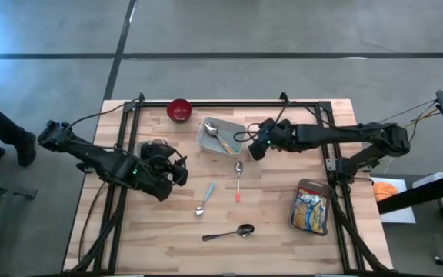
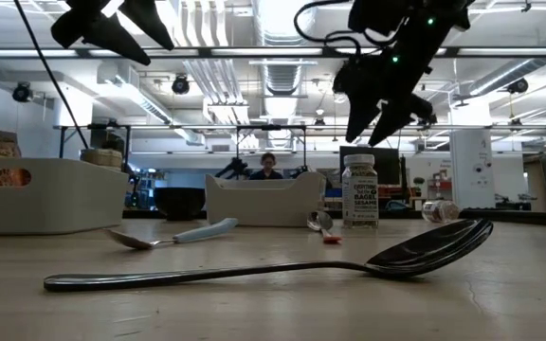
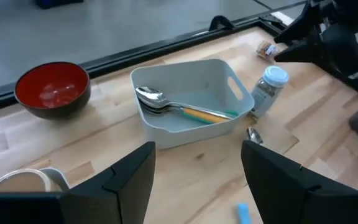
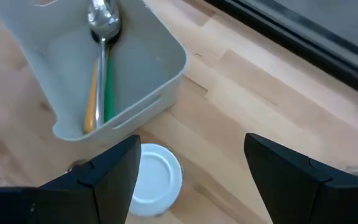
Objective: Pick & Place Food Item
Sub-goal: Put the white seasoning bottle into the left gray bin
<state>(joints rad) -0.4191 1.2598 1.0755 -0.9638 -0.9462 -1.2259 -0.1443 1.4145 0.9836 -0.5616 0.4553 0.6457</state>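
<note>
A small seasoning jar with a white lid (image 4: pixel 156 177) stands upright on the wooden table, just beside the grey bin's (image 1: pixel 221 137) right end; its label shows in the low view (image 2: pixel 360 192). My right gripper (image 4: pixel 191 180) hangs open above the jar (image 3: pixel 268 90), clear of it, with the lid below and next to one finger. My left gripper (image 3: pixel 197 180) is open with nothing between its fingers, over the table left of the bin (image 3: pixel 185 109). A snack bag (image 1: pixel 311 209) lies in a dark tray at the right.
The grey bin holds three spoons (image 4: pixel 101 56). A red bowl (image 1: pixel 179 110) sits at the far edge. Three loose spoons lie on the table: a blue-handled one (image 1: pixel 204 198), a red-handled one (image 1: pixel 238 181) and a black one (image 1: pixel 229 233) near the front.
</note>
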